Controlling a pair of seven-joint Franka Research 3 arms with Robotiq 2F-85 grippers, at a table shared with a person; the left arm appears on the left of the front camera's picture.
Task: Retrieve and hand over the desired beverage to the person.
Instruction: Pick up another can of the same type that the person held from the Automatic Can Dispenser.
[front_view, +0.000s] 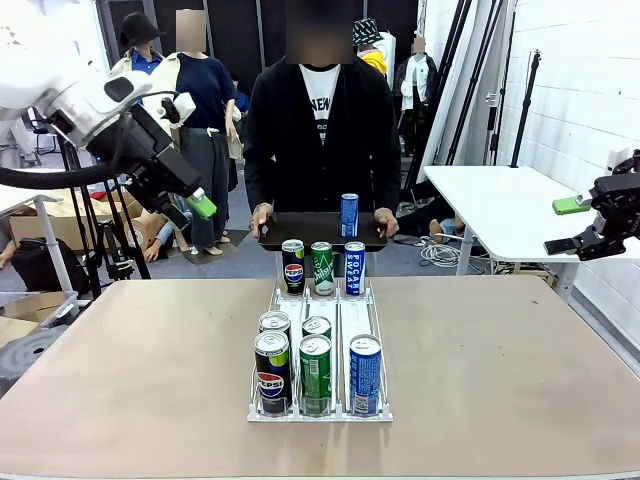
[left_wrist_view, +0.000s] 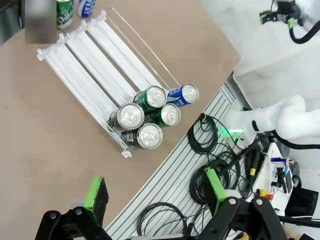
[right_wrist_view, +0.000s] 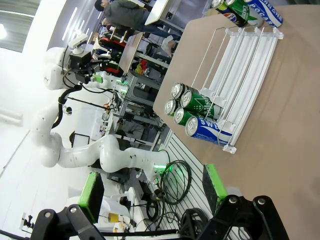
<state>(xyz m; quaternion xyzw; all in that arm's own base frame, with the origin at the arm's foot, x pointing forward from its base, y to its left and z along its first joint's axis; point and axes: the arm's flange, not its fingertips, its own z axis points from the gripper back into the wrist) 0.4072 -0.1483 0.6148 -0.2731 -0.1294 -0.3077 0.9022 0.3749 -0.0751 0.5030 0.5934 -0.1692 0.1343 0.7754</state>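
Five cans (front_view: 316, 373) stand upright, long axes vertical, bunched at the near end of the clear rack (front_view: 352, 312) mid-tabletop (front_view: 500, 360). They lie below and to the right of the left arm (front_view: 120, 110), whose raised jaws look nearer than those of the right arm (front_view: 612, 205), which is out past the tabletop's right edge. Both pairs of jaws stand wide open, holding and touching nothing. The person (front_view: 320, 130) waits opposite, hands on a black tray (front_view: 300, 228) bearing one blue can (front_view: 349, 214); which drink is wanted I cannot tell.

light: bright, even | shadows: soft | focus: sharp | wrist views: wide-angle distortion
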